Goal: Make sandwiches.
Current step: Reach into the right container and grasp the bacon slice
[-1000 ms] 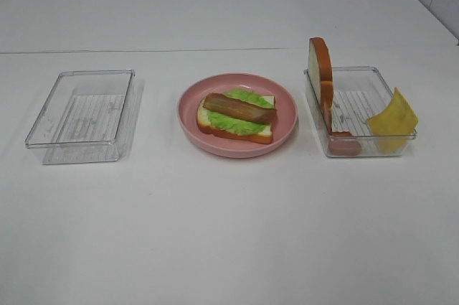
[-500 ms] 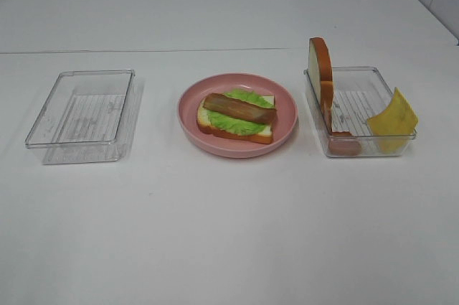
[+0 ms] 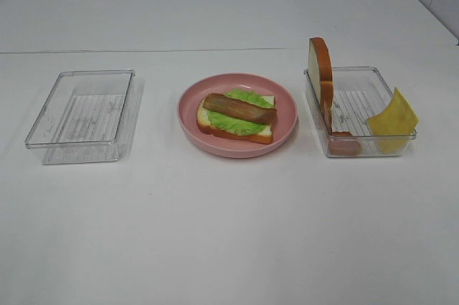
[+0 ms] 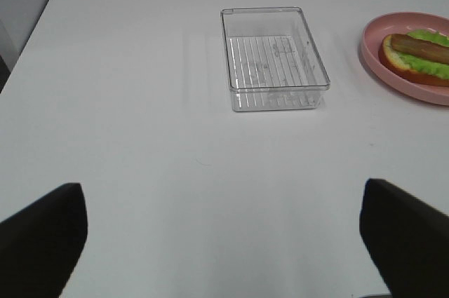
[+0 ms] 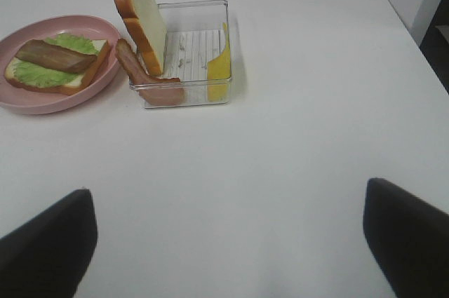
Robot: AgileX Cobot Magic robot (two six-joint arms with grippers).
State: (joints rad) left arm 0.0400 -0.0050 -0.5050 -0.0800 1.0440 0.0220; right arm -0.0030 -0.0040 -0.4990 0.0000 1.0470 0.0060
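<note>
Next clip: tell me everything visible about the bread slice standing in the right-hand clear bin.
The bread slice stands on edge at the end of the right clear bin nearest the pink plate, rising well above the rim. It looks like a foam toy, with white flat faces, an orange-brown crust and a rounded top. It seems to lean on the bin wall. A reddish slice lies at its foot, contact unclear. The yellow cheese stands apart.

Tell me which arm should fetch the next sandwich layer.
Right. The red slice, cheese and bread slice all sit in the box beside the plate on that side, ahead of the open right gripper; the left gripper faces the other box.
</note>
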